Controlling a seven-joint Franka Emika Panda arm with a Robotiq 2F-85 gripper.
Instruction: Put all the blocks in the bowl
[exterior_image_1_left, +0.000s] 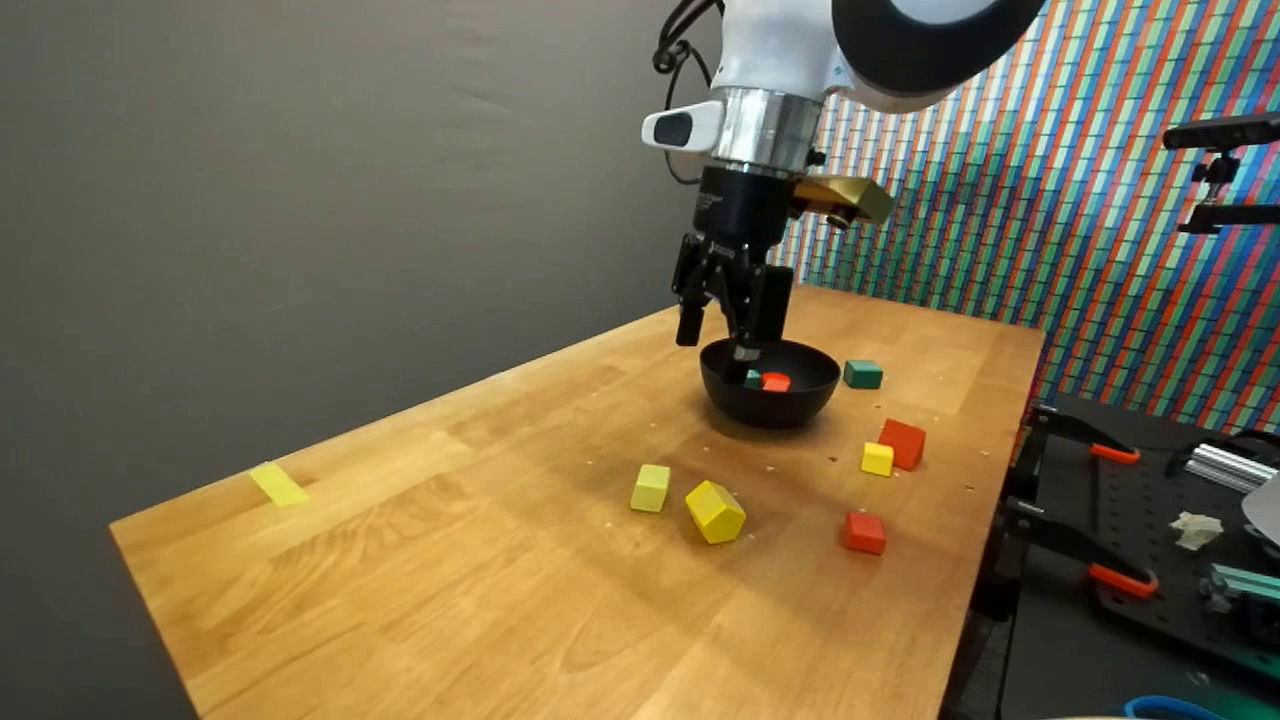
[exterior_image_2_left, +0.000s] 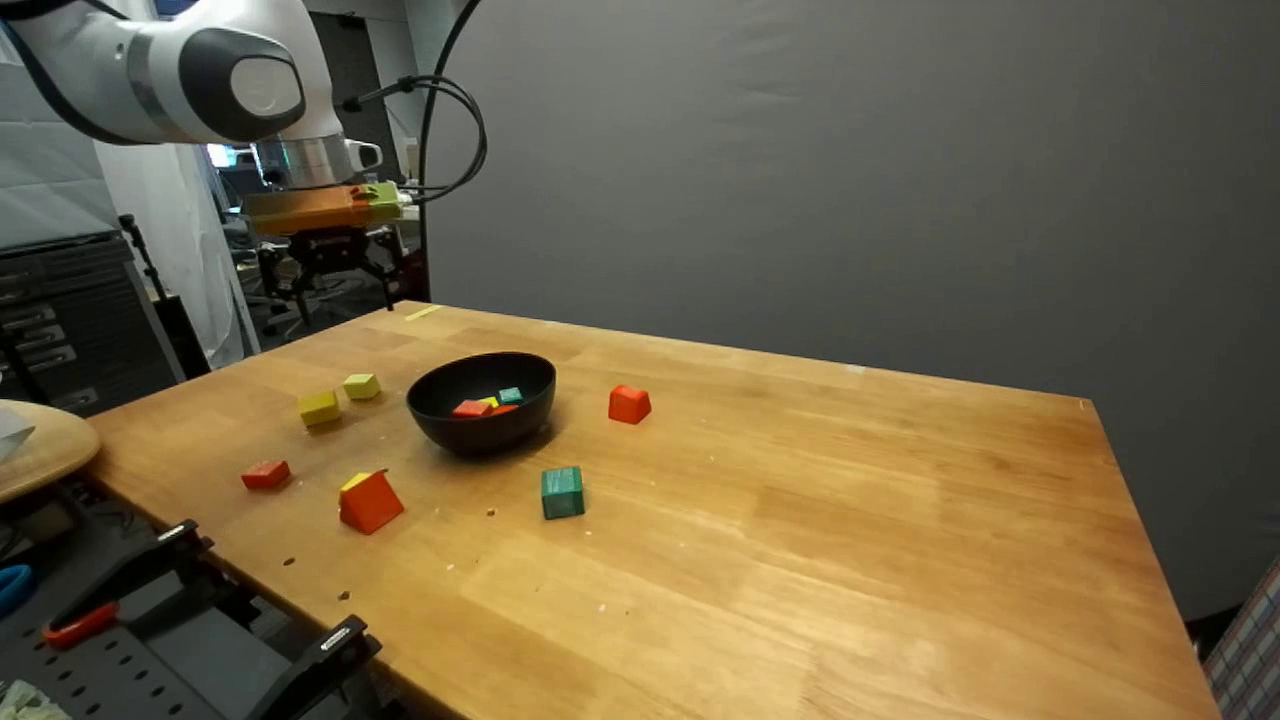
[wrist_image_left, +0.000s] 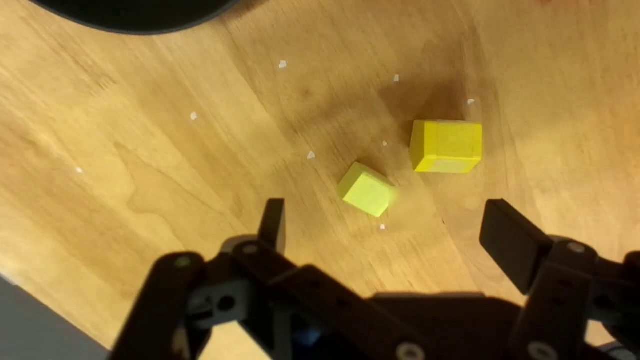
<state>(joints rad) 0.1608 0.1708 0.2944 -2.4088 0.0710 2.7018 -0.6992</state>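
Blocks (exterior_image_2_left: 563, 493) are split, some in the bowl (exterior_image_2_left: 475, 437), the rest around it on the table (exterior_image_2_left: 800, 520), and you have the hand (wrist_image_left: 385, 220) empty and spread wide beside the bowl, presumably to straddle the pale yellow block (wrist_image_left: 369, 193).

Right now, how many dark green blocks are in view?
2. One dark green block sits on the table, apart from the bowl; a second dark green block shows inside the bowl. Others could be hidden in there.
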